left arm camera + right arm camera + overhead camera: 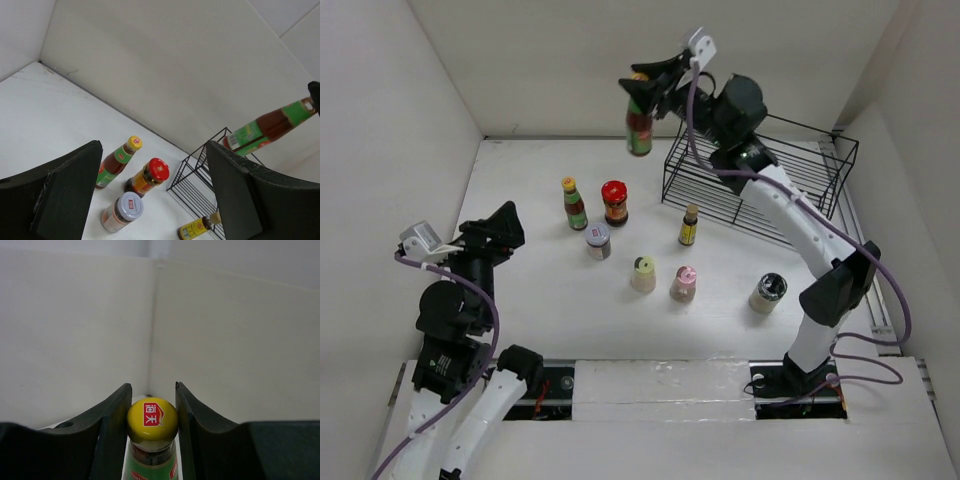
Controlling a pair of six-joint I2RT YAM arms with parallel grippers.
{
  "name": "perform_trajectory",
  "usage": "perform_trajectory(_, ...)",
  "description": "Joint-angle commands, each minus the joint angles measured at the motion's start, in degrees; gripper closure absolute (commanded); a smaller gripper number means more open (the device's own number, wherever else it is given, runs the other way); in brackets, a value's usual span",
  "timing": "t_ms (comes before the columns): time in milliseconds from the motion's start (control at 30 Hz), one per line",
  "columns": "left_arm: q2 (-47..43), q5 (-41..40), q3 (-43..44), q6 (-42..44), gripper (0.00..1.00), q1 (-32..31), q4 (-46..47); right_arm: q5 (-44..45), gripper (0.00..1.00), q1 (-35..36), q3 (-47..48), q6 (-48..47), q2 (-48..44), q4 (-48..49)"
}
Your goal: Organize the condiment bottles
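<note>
Right gripper (640, 88): squeezing the yellow-capped bottle (639, 130), high in the air, left of the rack (770, 185).
Left gripper (508, 228): wide open, holding nothing.
Table (540, 300): 7 other bottles (614, 203) stand here.

The yellow-capped sauce bottle (152, 421) carries a red badge reading "海天" on its cap.

— A kitchen?
— No, a robot lab's test cell: bare white walls (620, 70) box in a white table (540, 300), robot arms (790, 215) bolted at its edge, cables (691, 100) trailing.
</note>
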Motion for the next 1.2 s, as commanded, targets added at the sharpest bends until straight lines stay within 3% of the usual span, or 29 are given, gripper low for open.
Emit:
perform_trajectory(0,1.98,3.59,-0.33,1.04,0.20,0.22,3.30,0.85,0.90,-5.02,8.92,0.22,0.56,-0.17)
perform_trajectory(333,3.65,6.58,-0.33,1.57,0.20,0.22,3.92,6.12,0.92,-18.73,25.43,0.22,9.43,-7.38)
perform_trajectory(500,4.18,6.58,-0.33,1.57,0.20,0.22,3.92,8.41,0.92,-22.07,29.66,0.22,13.57,-7.39)
perform_trajectory(867,5.76,6.50,-0.33,2.10,0.20,0.22,4.44,9.99,0.92,-25.43,38.19,0.75,21.74,-7.39)
perform_trajectory(1167,6.82,7.02,-0.33,2.62,0.20,1.45,4.45,9.91,0.93,-26.57,38.20,3.99,25.96,-4.84)
